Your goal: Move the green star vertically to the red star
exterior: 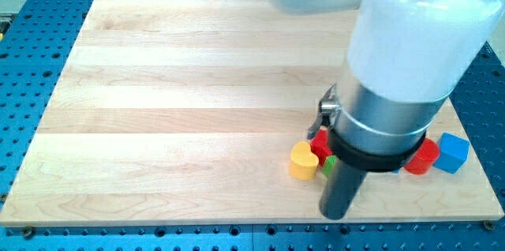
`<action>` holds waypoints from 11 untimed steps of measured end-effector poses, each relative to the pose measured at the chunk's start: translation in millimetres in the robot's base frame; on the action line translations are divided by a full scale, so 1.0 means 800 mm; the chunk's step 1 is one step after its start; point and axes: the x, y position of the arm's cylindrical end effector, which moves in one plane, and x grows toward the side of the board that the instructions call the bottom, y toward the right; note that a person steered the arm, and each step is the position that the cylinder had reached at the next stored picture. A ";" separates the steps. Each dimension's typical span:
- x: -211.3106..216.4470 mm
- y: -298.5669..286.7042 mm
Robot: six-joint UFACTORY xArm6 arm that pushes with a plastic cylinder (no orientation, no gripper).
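Arm (410, 38): large white cylindrical housing, glossy, with a second rounded white section behind it at the view's top. A black-and-white patterned marker sits on the housing's upper face, cut off by the frame edge. Below the white shell: grey metallic collar, then a black ring. A small grey metal bracket projects from the collar's left side. Rod dark, cylindrical, ending at my tip (334, 216).

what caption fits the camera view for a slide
My tip rests in front of a mostly hidden green block, beside the yellow heart.
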 end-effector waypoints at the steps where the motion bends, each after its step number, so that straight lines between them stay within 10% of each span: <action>1: -0.005 -0.024; 8: -0.041 0.040; 10: -0.227 -0.015; 11: -0.228 -0.035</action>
